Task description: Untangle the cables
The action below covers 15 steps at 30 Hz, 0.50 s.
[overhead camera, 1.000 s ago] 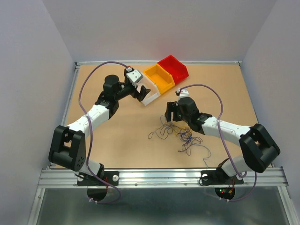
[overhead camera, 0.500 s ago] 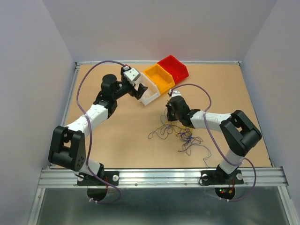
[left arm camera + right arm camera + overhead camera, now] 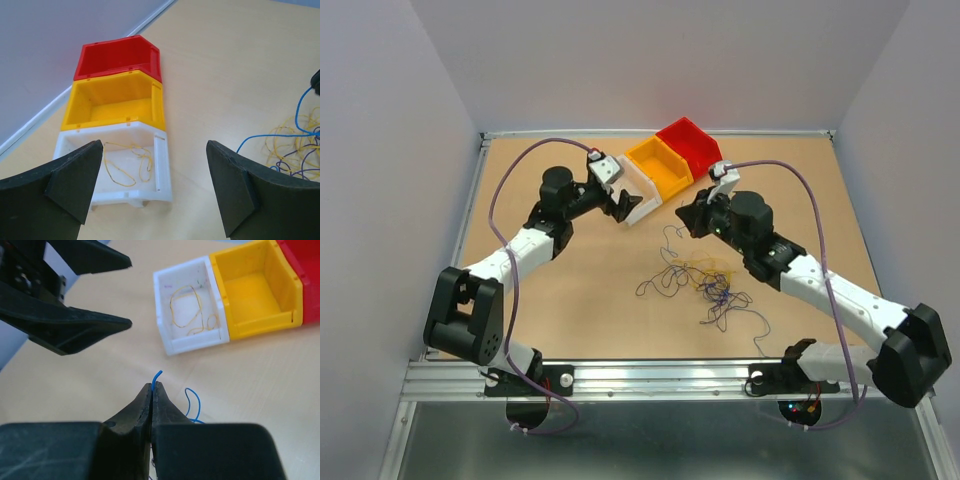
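The cables [image 3: 705, 285] lie in a loose tangle of yellow, blue and dark wires on the table's middle, also visible at the right edge of the left wrist view [image 3: 295, 150]. My right gripper [image 3: 692, 222] [image 3: 152, 386] is raised above the tangle's far side and shut on a blue cable [image 3: 158, 375], whose short tip pokes out past the fingertips. A loop of that blue cable [image 3: 194, 402] hangs below. My left gripper [image 3: 620, 205] [image 3: 155, 150] stands open and empty just in front of the white bin [image 3: 638, 195]. A yellow cable [image 3: 125, 162] [image 3: 185, 305] lies inside that bin.
Three bins stand in a diagonal row at the back: the white bin [image 3: 162, 165], a yellow bin [image 3: 660, 168] [image 3: 115, 102] and a red bin [image 3: 690, 143] [image 3: 117, 60]. The yellow and red bins hold nothing. A raised frame borders the table [image 3: 480, 200].
My right gripper has shut on the blue cable and risen back toward the bins, pulling the strand up from the tangle. The left gripper shifted slightly and stayed open.
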Each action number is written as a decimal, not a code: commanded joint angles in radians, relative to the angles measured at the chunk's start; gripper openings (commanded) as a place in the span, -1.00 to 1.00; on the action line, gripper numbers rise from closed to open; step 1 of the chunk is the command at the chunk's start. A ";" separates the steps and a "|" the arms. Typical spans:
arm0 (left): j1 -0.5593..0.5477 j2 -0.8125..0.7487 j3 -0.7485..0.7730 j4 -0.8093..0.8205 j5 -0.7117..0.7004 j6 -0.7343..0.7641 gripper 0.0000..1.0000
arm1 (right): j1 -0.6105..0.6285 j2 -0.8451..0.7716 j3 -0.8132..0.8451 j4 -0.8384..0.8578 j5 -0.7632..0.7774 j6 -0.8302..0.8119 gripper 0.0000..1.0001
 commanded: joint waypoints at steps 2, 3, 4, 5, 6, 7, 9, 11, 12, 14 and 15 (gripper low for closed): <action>-0.010 0.013 -0.010 0.105 0.089 -0.034 0.93 | 0.008 -0.111 -0.047 0.038 -0.036 0.005 -0.99; -0.013 0.014 -0.016 0.117 0.120 -0.042 0.94 | 0.006 -0.140 -0.047 0.038 -0.029 0.008 -0.99; -0.020 0.017 -0.033 0.145 0.129 -0.045 0.94 | 0.006 -0.148 -0.039 0.038 -0.025 0.011 -0.99; -0.028 0.019 -0.039 0.156 0.137 -0.048 0.94 | 0.004 -0.157 -0.034 0.038 0.022 0.012 -0.99; -0.034 0.024 -0.044 0.162 0.138 -0.045 0.94 | 0.008 -0.166 -0.022 0.037 0.039 0.012 -0.99; -0.042 0.034 -0.050 0.169 0.138 -0.041 0.93 | 0.004 -0.178 -0.013 0.037 0.053 0.012 -0.99; -0.063 0.050 -0.052 0.177 0.145 -0.042 0.93 | 0.006 -0.185 0.024 0.032 0.050 0.009 -0.99; -0.088 0.074 -0.055 0.186 0.148 -0.048 0.93 | 0.008 -0.188 0.061 0.029 0.036 0.009 -0.99; -0.097 0.082 -0.055 0.188 0.161 -0.047 0.94 | 0.004 -0.188 0.071 0.024 0.031 0.011 -0.99; -0.115 0.097 -0.065 0.195 0.163 -0.036 0.93 | 0.006 -0.182 0.090 0.021 0.033 0.014 -0.99; -0.137 0.100 -0.070 0.199 0.165 -0.030 0.92 | 0.006 -0.180 0.105 0.018 0.040 0.015 -0.99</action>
